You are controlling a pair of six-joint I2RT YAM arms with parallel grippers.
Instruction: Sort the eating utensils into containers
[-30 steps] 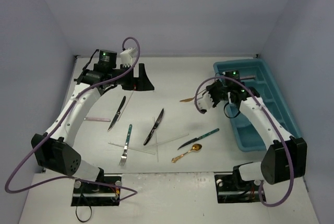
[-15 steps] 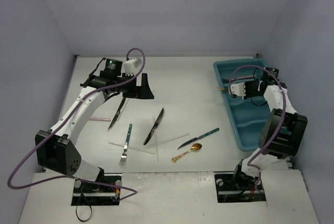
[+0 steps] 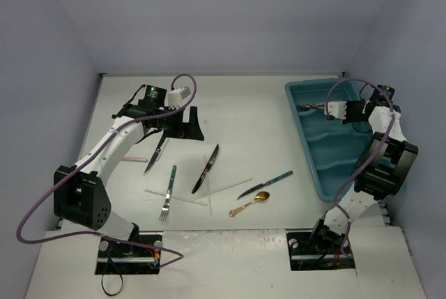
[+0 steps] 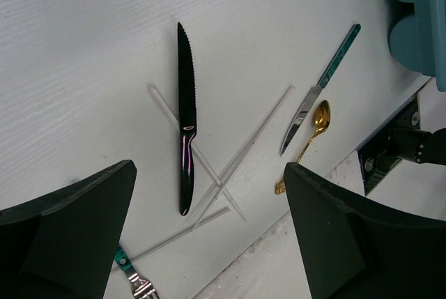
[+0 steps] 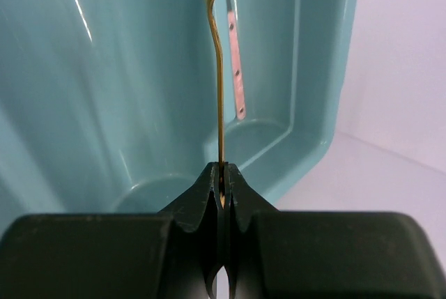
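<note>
Right gripper [image 5: 221, 173] clamped on gold spoon [image 5: 219, 83], thin handle end only, above teal tray [image 5: 104, 118]. Risk: spoon pivots in weak pinch, lands across divider or in wrong compartment. Left gripper [image 4: 209, 170] fingers apart, empty, over black knife [image 4: 185, 118].

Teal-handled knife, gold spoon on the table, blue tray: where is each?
Teal-handled knife [image 4: 333, 65]: left wrist view, handle.
Gold spoon on the table [image 4: 320, 118]: left wrist view, bowl.
Blue tray [image 3: 338, 156]: top view, bare floor.

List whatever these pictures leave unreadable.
Right wrist view: the top edge cuts off the bowl of the spoon in the right hand.
Same view: the pink handle in the tray runs off the top too.
Left wrist view: the bottom edge cuts off most of the fork.
</note>
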